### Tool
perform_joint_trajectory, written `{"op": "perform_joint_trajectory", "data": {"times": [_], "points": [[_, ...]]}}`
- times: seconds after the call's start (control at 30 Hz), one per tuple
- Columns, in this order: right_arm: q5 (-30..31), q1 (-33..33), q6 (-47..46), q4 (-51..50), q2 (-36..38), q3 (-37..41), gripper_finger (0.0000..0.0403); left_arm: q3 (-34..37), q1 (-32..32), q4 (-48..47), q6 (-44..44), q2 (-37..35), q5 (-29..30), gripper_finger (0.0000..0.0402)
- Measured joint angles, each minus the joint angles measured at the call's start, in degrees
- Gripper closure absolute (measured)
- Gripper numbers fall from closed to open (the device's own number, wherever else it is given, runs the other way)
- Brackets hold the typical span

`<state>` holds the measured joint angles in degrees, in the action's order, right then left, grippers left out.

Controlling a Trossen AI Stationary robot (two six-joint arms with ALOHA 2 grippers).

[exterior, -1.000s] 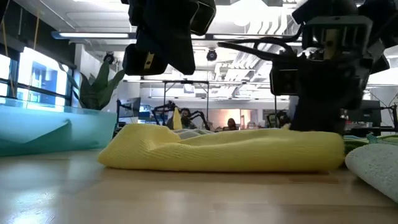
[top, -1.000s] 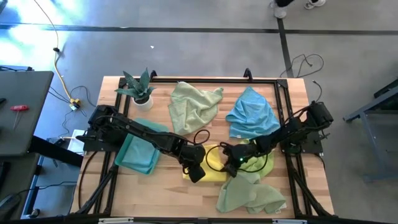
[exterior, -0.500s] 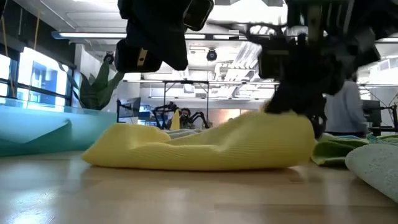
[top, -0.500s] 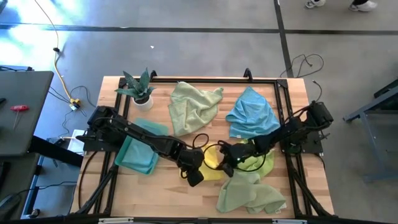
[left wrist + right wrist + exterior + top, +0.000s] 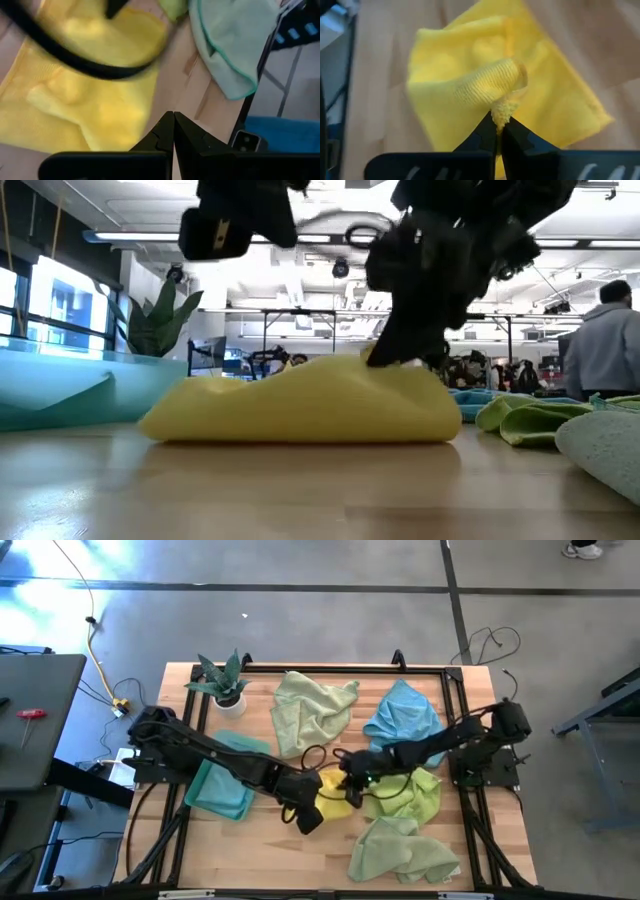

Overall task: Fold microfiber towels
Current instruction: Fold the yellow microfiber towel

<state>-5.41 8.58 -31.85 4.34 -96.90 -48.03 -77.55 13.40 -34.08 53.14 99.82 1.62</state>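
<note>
A bright yellow towel (image 5: pixel 330 806) lies bunched on the wooden table (image 5: pixel 270 850) at its middle. My right gripper (image 5: pixel 347 778) is over the towel's far right part, shut on a raised bit of it (image 5: pixel 385 360). My left gripper (image 5: pixel 303 820) hangs above the towel's near left side, shut on nothing (image 5: pixel 173 120). A pale green towel (image 5: pixel 312 710) and a sky blue towel (image 5: pixel 405 720) lie crumpled at the far side. A folded teal towel (image 5: pixel 222 788) lies at the left. My right gripper pinches a bunched pucker of the yellow towel (image 5: pixel 503 111) between its two fingertips; one layer or several, I cannot tell. The fingers (image 5: pixel 400 340) slant down from the table's right side. The pinched part is raised into a peak, and the rest of the towel (image 5: pixel 250 415) lies on the table.
A lime green towel (image 5: pixel 418 796) and a pale green one (image 5: pixel 405 852) lie at the near right. A small potted plant (image 5: pixel 225 685) stands at the far left corner. A black frame rail (image 5: pixel 330 668) runs along the table's far edge. A person (image 5: pixel 600 340) stands beyond the table.
My right gripper has gone toward the table's left and far edges and up, rolling as it went. It has drawn the yellow towel's right end up and over toward the left, so the towel is shorter and humped. My left gripper has risen a little.
</note>
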Motion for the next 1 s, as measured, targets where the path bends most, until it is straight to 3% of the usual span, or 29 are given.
{"op": "perform_joint_trajectory", "data": {"times": [0.27,0.5,0.63,0.9,1.0], "points": [[2.84,-3.35,3.25,-0.75,-3.22,0.12,0.0403,-0.01,1.29,-3.4,1.77,-2.89,5.07,0.0402],[4.12,-1.91,4.68,6.17,-2.77,0.07,0.0403,-0.03,3.0,-8.26,3.7,-3.16,7.91,0.0402],[5.45,-2.51,4.84,4.45,-3.6,0.03,0.0403,-0.03,3.91,-12.36,6.16,-3.16,11.34,0.0402],[5.41,-3.25,3.43,3.68,-7.79,0.09,0.0403,-0.01,4.77,-12.69,8.8,-3.12,18.22,0.04],[5.42,-2.8,3.38,3.69,-7.68,0.09,0.0403,-0.01,4.58,-13.03,11.03,-3.12,18.35,0.0384]]}}
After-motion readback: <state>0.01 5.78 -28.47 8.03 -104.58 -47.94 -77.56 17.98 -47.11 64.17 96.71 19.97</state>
